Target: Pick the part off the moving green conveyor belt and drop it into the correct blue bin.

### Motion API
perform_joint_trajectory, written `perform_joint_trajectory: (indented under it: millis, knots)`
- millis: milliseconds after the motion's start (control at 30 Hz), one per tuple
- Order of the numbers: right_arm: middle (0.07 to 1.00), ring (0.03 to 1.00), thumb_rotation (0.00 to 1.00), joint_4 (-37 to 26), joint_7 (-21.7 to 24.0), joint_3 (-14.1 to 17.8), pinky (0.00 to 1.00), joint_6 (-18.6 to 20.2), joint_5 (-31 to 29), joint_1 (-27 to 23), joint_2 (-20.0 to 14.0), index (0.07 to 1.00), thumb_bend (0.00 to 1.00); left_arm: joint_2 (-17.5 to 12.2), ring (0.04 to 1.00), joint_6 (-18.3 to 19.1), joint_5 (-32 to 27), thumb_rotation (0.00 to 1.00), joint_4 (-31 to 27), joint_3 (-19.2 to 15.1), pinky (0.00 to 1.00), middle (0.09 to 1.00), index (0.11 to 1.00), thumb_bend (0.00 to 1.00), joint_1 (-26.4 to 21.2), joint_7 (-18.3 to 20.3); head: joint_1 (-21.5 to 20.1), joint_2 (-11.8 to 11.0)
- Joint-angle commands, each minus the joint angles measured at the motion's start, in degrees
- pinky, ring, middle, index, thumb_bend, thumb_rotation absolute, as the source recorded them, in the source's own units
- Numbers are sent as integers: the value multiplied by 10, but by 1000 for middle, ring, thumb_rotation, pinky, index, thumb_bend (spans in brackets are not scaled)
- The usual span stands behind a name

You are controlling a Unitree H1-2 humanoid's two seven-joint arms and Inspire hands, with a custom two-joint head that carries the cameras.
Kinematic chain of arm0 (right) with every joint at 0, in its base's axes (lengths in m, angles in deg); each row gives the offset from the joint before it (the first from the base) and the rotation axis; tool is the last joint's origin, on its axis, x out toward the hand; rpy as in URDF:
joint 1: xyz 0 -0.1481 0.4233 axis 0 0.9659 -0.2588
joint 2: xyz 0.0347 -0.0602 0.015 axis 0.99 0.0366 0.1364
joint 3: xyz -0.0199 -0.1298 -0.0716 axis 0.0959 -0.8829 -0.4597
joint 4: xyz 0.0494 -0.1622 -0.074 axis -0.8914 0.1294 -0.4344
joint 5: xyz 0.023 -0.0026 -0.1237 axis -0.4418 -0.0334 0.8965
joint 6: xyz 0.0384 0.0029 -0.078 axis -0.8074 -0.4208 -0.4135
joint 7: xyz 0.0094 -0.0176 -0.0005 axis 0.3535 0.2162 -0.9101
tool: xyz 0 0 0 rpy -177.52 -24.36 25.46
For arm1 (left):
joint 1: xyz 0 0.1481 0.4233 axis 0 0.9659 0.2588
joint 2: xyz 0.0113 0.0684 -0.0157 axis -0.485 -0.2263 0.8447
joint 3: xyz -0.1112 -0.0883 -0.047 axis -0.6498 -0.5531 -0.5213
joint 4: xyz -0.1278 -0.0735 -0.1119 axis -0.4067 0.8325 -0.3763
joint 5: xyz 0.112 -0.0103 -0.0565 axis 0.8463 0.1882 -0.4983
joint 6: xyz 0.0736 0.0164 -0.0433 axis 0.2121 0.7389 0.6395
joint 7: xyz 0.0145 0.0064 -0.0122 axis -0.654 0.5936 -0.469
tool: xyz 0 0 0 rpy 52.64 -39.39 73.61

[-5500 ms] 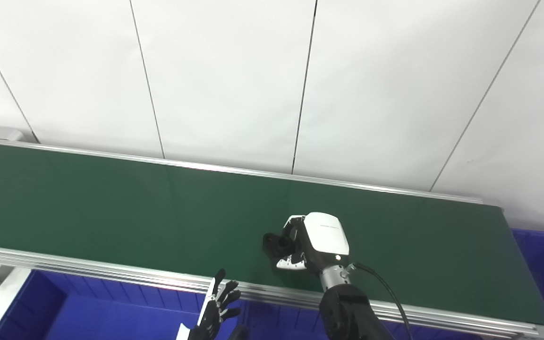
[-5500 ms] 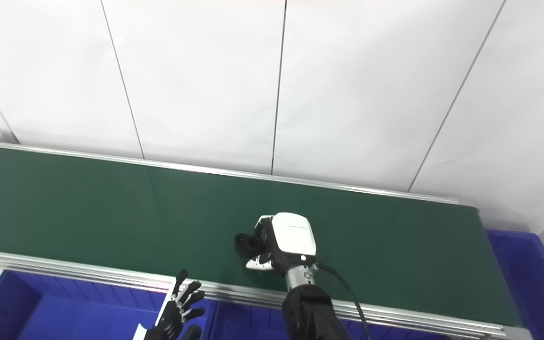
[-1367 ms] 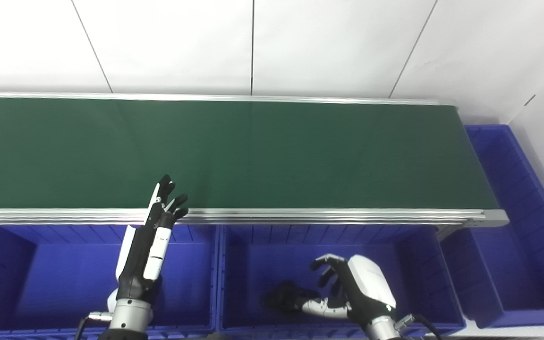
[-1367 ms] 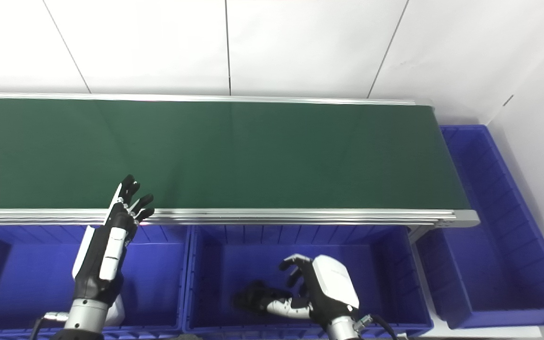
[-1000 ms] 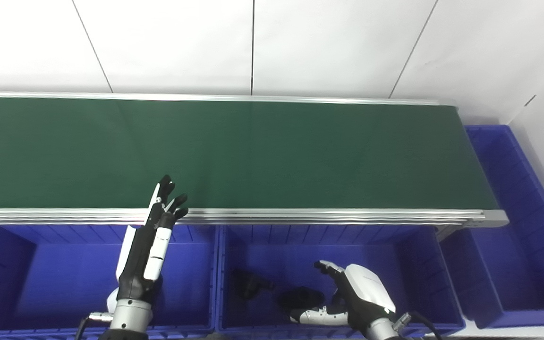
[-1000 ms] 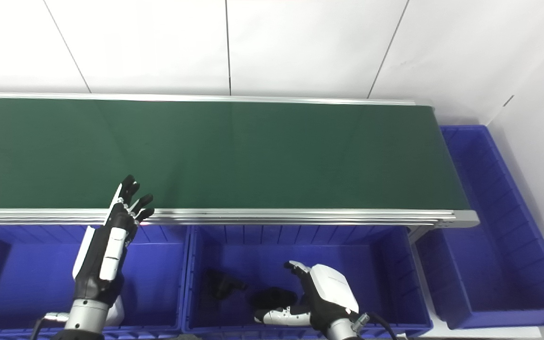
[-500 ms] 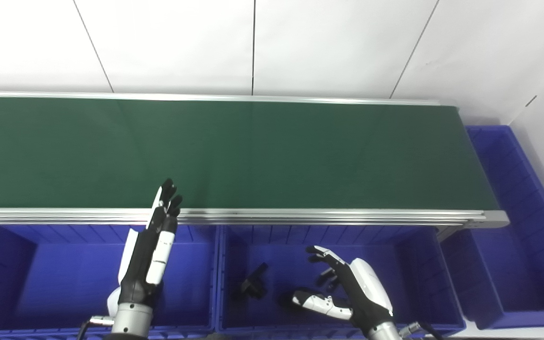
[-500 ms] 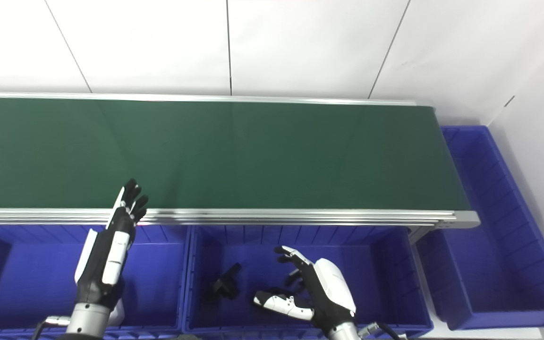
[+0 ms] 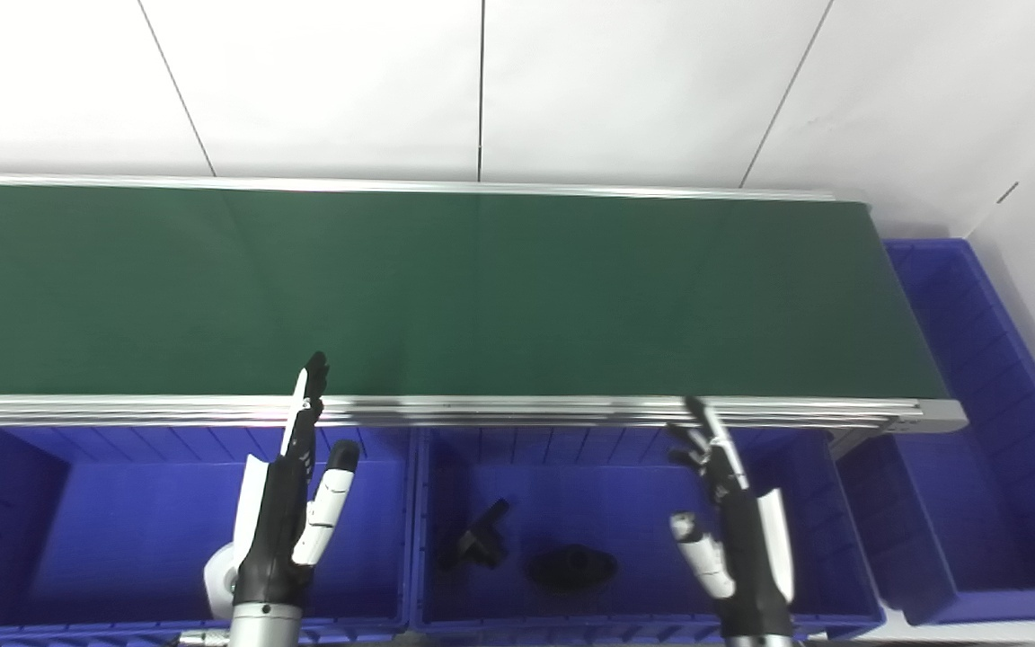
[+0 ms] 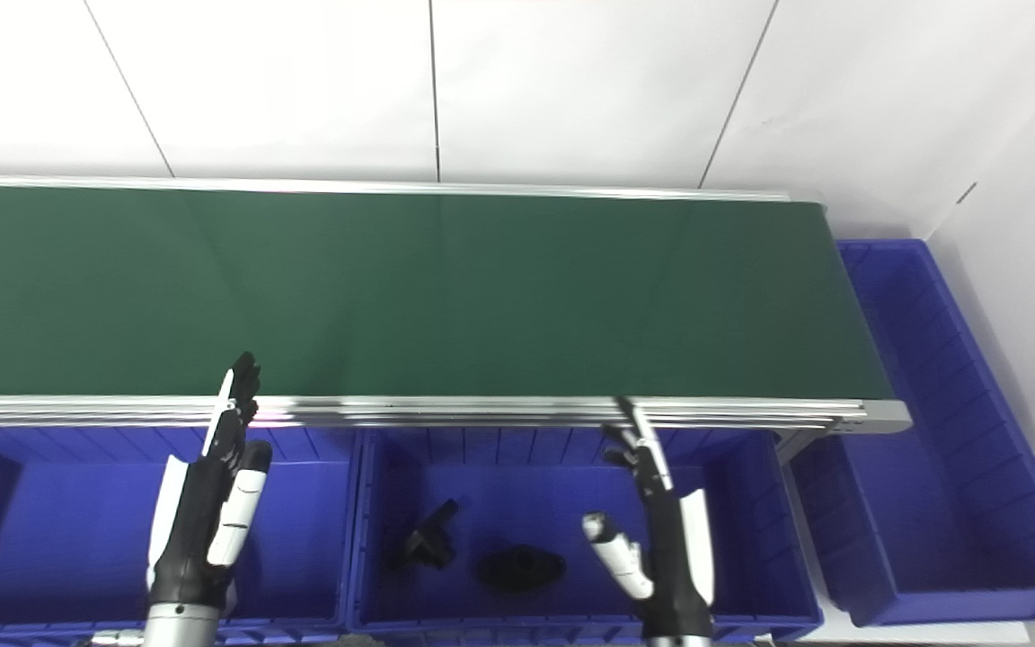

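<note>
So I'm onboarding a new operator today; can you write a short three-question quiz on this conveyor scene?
1. True or false: a part lies on the green belt.
2. How many dark parts lie in the middle blue bin?
A) none B) one C) two
3. Fill in: the right hand is ____ and holds nothing.

Key:
1. False; the belt is bare.
2. C; an angular part and a rounded part.
3. Open; the left hand is open too.
</note>
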Motion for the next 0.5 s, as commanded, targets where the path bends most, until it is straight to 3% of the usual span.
perform_joint_trajectory:
  millis: [0,167,233,467]
  knots:
    - [987,937,1000,-12,8,8,904,-21,-14,4,0,999,713,10,1000,-34,3,1000,-4,6,1000,1000,1000,533,4,-15,10,-4]
    - [1000,958,1000,0,26,19,938,-31,-35,5,-14,1000,663,22,1000,-48,-2,1000,8,14,1000,1000,1000,590,8,-18,42,-19]
    - [999,942,997,6,21,22,911,-33,-30,3,-19,1000,663,25,1000,-48,-8,1000,9,17,1000,1000,1000,687,8,-16,47,-22]
    - [968,904,994,19,11,32,853,-33,-13,0,-28,998,697,26,1000,-44,-30,1000,8,30,1000,1000,1000,765,5,-9,50,-22]
